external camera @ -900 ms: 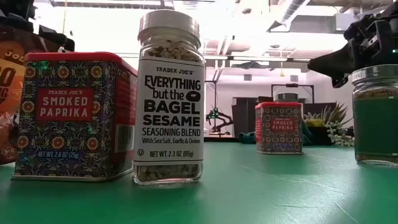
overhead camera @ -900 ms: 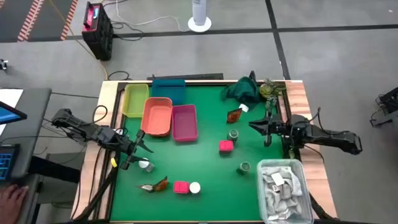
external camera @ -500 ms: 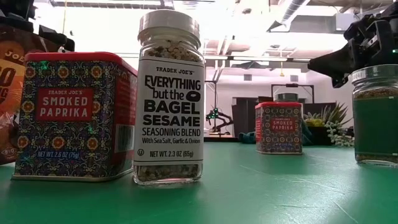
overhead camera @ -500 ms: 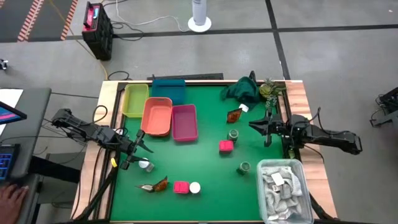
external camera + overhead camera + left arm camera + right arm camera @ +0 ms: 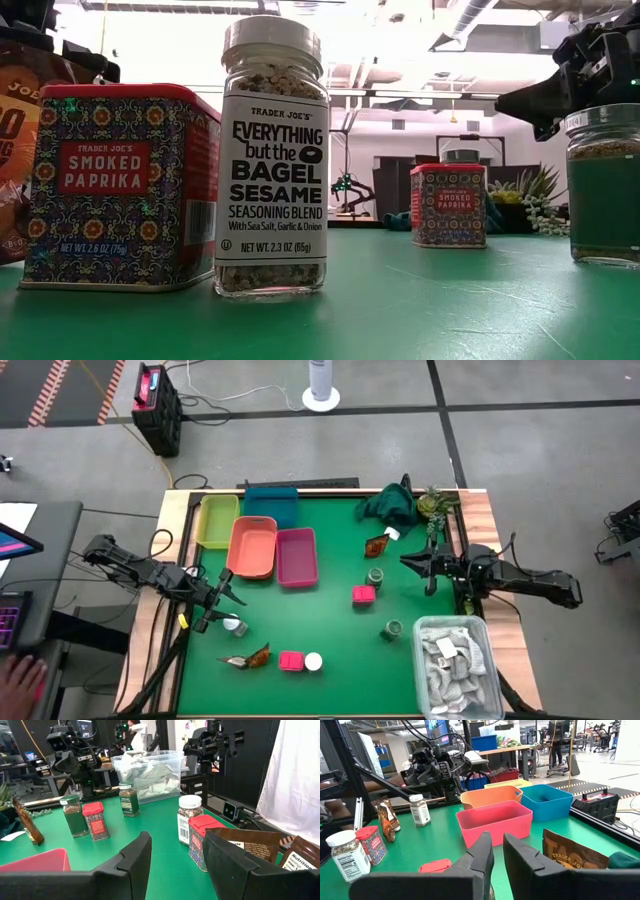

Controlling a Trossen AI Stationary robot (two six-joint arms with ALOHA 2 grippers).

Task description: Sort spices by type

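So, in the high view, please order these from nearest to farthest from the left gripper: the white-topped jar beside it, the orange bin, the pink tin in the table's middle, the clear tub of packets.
1. White-topped jar, right beside the left gripper.
2. Orange bin, in the row of bins toward the far edge.
3. Pink tin, mid-table.
4. Clear tub, at the table's right near corner.

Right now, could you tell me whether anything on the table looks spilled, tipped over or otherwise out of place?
Nothing looks spilled or damaged. The jars and tins stand upright on the green mat, and the four bins sit empty at the back. Only the dark green cloth lies crumpled at the back edge.
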